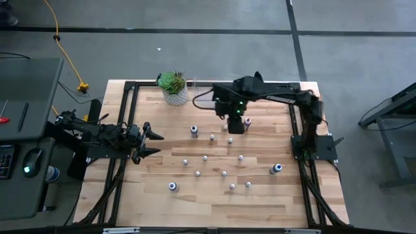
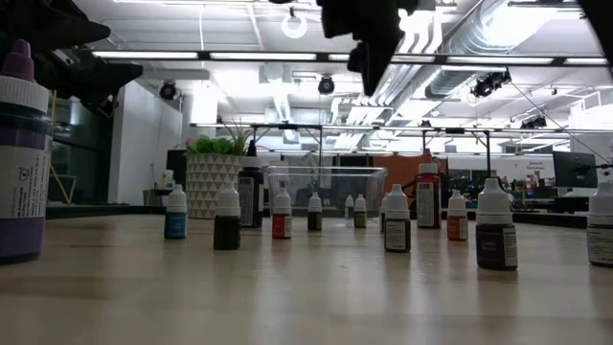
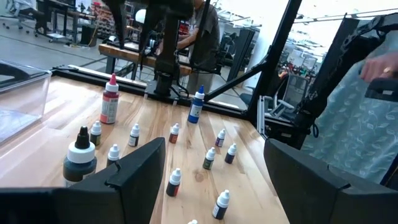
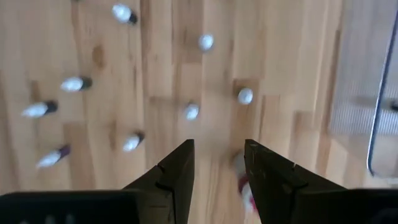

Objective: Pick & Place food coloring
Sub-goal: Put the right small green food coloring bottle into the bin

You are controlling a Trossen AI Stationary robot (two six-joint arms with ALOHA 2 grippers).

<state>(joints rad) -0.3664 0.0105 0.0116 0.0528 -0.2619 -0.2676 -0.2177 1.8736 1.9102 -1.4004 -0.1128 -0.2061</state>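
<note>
1 red-capped bottle point(image 4: 244, 180) under right gripper point(image 4: 219, 163)

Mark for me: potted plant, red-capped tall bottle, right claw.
potted plant point(image 1: 173, 85): high view, on the green leaves.
red-capped tall bottle point(image 3: 109, 103): left wrist view, on the bottle body.
right claw point(image 4: 219, 165): right wrist view, midway between the fingertips, above the table.

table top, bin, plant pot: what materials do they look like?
Table top: looks like pale butcher-block wood with a matte finish; plank seams and grain show.
Bin: probably clear plastic; the room shows through its walls.
Plant pot: white with a raised diamond pattern, matte; ceramic or plastic, I cannot tell which.
</note>
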